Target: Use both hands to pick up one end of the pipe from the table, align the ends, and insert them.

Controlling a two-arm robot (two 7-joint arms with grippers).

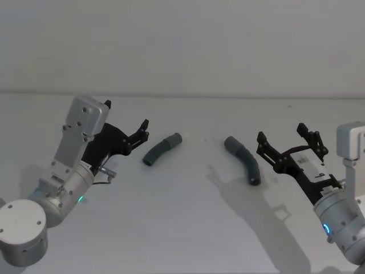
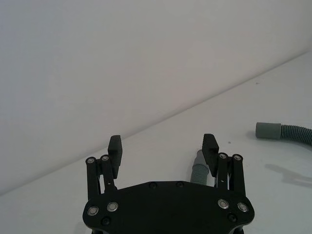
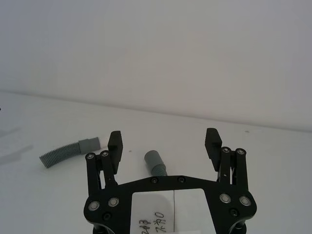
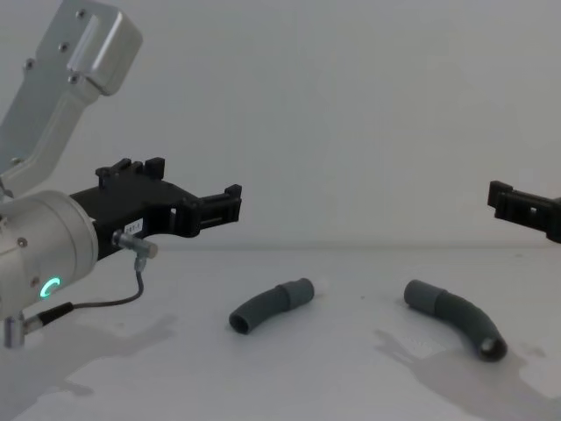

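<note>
My left gripper (image 2: 163,146) has its jaws wide open and holds nothing. My right gripper (image 3: 165,139) is the same, wide and empty. Both hang above the worktop (image 1: 182,228). The left pipe piece (image 1: 161,149) lies near the left jaws, and the right pipe piece (image 1: 243,158) lies near the right jaws. The pieces lie flat and apart, and I think their collar ends face each other.

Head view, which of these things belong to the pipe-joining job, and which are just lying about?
Job: left dark grey curved ribbed pipe piece; right dark grey curved ribbed pipe piece; black two-finger left gripper, open; black two-finger right gripper, open; matt white-grey table.
Just there: thin grey cable hanging from the left arm; plain white wall.
</note>
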